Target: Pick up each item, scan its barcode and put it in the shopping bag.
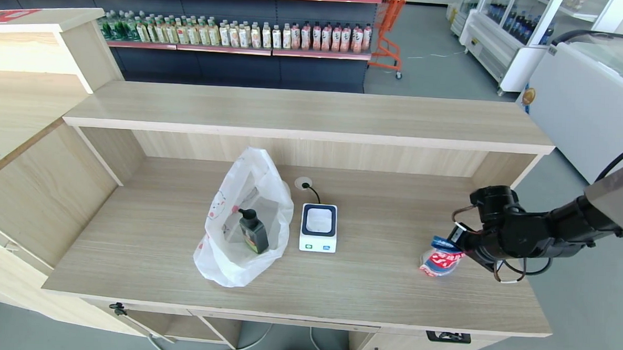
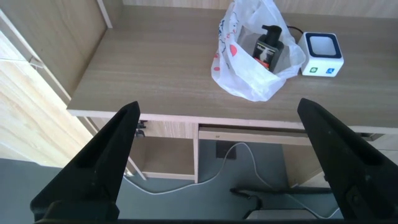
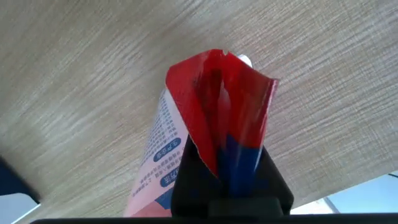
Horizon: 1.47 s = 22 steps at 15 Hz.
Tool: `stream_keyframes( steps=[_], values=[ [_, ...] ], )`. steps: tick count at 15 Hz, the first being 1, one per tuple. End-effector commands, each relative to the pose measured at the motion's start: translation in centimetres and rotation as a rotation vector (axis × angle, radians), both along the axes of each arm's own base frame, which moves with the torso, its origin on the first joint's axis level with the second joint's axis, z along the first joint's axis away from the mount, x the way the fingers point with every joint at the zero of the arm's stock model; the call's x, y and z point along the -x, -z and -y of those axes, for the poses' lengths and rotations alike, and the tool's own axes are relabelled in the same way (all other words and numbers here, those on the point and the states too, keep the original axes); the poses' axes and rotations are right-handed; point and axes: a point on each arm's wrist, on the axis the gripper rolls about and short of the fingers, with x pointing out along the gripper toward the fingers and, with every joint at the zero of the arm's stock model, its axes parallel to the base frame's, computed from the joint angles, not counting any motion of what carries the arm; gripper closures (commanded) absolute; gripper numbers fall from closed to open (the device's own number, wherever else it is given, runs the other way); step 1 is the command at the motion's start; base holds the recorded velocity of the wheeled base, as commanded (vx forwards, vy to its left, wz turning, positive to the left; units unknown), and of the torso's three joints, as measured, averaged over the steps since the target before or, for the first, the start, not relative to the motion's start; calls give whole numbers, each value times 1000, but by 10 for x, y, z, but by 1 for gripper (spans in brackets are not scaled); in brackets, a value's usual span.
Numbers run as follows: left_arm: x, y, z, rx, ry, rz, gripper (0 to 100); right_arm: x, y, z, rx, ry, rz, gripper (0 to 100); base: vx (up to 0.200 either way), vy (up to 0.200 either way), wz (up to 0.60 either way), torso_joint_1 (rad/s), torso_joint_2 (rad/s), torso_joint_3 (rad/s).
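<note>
- Right gripper (image 1: 454, 244) is pinching the packet (image 1: 441, 261) by its crimped top edge, near the right end of the counter (image 1: 380, 288). I cannot tell whether the packet's base is touching the wood.
- Left gripper (image 2: 219, 109) is hanging high before the counter's front edge, its fingers spread wide and holding nothing.
- Only thin film is sitting between the right fingers, so the packet could be slipping or swinging loose during the carry toward the scanner (image 1: 318, 227).
- Creased wrapping could be hiding the barcode, or the code could be facing away from the scanner's window, giving no read.
- Just beside the scanner, on the robot's left, the shopping bag (image 1: 218, 258) is slumping with a dark bottle (image 1: 253, 231) standing inside. Its soft rim could be folding shut under a drop, or the packet could be tipping the bottle.
- Pale wood grain is covering the counter, with a raised ledge (image 1: 303, 114) behind it.
- Behind, shelves (image 1: 233, 35) are displaying rows of drinks, with an orange cart (image 1: 388, 36) and freezers (image 1: 583, 92) standing on the robot's right.
</note>
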Motion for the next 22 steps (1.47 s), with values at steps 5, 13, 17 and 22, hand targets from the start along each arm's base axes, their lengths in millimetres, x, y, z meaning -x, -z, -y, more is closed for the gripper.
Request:
stream_keyframes(
  steps=[5, 13, 17, 22],
  values=[
    [0, 0, 0, 1, 0, 1, 0, 13, -75, 1, -44, -266, 269, 100, 0, 0, 0, 0, 0, 0],
    [0, 0, 0, 1, 0, 1, 0, 105, -119, 20, -75, -1364, 702, 100, 0, 0, 0, 0, 0, 0],
    [0, 0, 0, 1, 0, 1, 0, 141, -139, -13, -128, -1476, 734, 100, 0, 0, 0, 0, 0, 0],
    [0, 0, 0, 1, 0, 1, 0, 168, -163, -45, -295, -1525, 683, 100, 0, 0, 0, 0, 0, 0]
  ],
)
